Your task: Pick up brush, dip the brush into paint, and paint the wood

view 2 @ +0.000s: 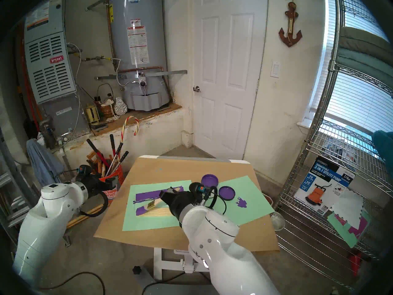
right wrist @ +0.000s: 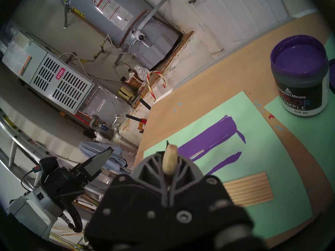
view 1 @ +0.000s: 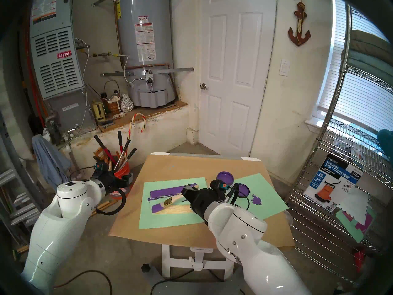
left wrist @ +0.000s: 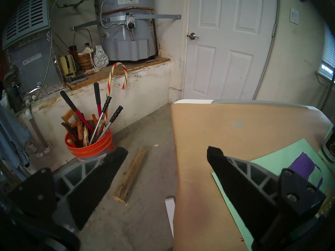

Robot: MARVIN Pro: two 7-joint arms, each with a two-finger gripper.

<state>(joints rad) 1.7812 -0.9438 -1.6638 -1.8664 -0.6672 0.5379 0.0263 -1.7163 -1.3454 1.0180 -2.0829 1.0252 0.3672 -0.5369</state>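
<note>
1. Your right gripper point(view 1: 189, 189) is clamped shut on the brush point(view 1: 173, 199) partway up its handle. The handle end sticks out past the jaws in the right wrist view. The bristles hang down and away from the gripper, at the purple-coated end of the wood point(view 1: 173, 209).
2. Your left gripper point(left wrist: 165, 152) stands spread and empty off the table's point(view 1: 170, 169) left edge, well apart from the work.
3. The paint point(right wrist: 300, 76), an open jar, stands behind and to the right of your right gripper, on green paper.
4. Risk: the grip looks narrow on a smooth handle. In my judgement, pressing down could swivel the brush in the jaws.
5. Risk: the wood appears to lie loose on the left green sheet point(view 1: 148, 215). A dragging stroke may slide it or smear more paint onto the paper.
6. Risk: the right arm's cable hangs near the lid point(view 1: 242, 190). A swing back to the jar could snag it.
7. Count: one brush, one jar, one lid, two wood panels, two green sheets, two grippers.
</note>
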